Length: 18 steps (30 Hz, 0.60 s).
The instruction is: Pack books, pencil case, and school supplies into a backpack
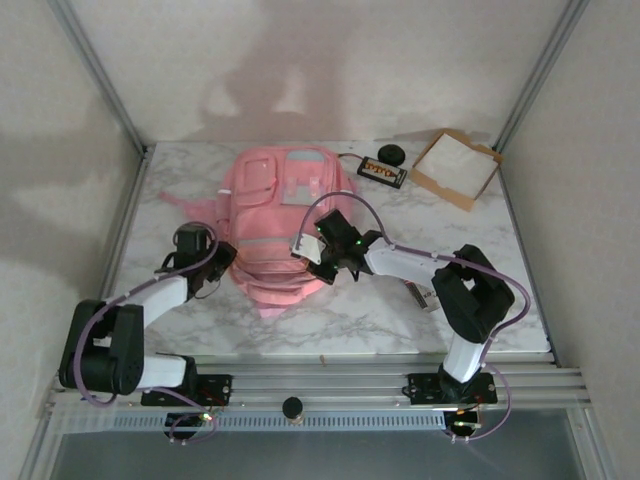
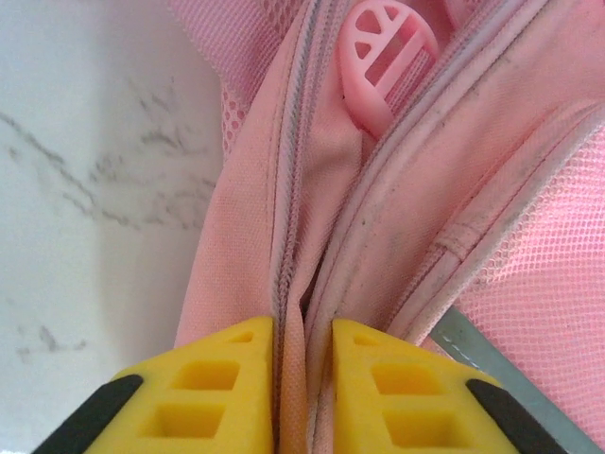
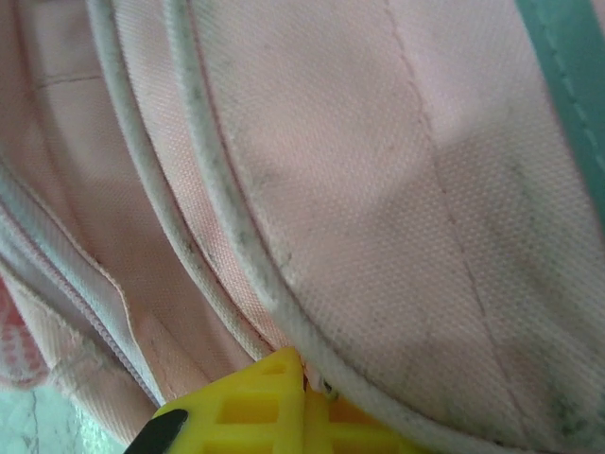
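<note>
Left gripper (image 2: 302, 326): its yellow fingers (image 2: 217, 388) are almost together and pinch a fold of pink cloth right by the zipper line (image 2: 295, 142).
Right gripper (image 3: 304, 371): its yellow fingers are pressed together. The tips touch a white corded edge (image 3: 217, 189) of the bag. It is too hard to tell if any cloth is caught.
Zipper pull (image 2: 383, 57): a pink plastic tab, lying in the seam farther up from the left fingers.
Backpack (image 1: 275, 195): big and pink, lying flat in the middle of the table with one gripper at each side of its near end.
Table (image 1: 380, 315): white marble with grey lines.
Far right corner: a black box with orange marks (image 1: 382, 172), a black round thing (image 1: 390, 153) just behind it, and a brown cardboard tray (image 1: 455, 168) beside them.
</note>
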Each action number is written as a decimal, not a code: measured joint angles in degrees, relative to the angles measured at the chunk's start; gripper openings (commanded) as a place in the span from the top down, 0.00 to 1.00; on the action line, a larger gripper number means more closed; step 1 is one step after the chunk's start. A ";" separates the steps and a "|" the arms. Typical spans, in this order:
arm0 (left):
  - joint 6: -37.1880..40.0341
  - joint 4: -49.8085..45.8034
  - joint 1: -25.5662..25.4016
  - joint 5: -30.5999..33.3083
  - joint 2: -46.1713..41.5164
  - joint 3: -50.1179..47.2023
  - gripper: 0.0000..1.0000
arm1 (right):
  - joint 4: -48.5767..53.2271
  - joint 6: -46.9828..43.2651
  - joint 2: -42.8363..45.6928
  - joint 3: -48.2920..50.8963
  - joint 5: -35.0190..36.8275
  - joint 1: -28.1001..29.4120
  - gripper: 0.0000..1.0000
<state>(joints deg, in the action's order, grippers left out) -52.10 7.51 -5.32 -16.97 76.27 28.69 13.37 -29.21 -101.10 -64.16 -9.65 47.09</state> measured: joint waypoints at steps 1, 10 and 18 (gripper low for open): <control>-0.46 -0.02 -0.61 0.61 -0.44 -0.35 0.83 | 0.55 0.13 0.11 0.00 0.76 0.24 1.00; -4.63 0.11 -8.00 7.45 -1.22 -0.85 0.89 | 2.49 2.97 2.60 -1.16 1.77 2.86 1.00; -6.40 -1.68 -11.13 8.26 -3.80 -0.79 0.92 | 2.67 4.98 -2.56 -5.81 2.01 5.95 1.00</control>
<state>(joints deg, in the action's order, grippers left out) -58.50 5.82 -16.45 -8.71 72.47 27.90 16.03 -24.23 -103.66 -69.97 -7.64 53.04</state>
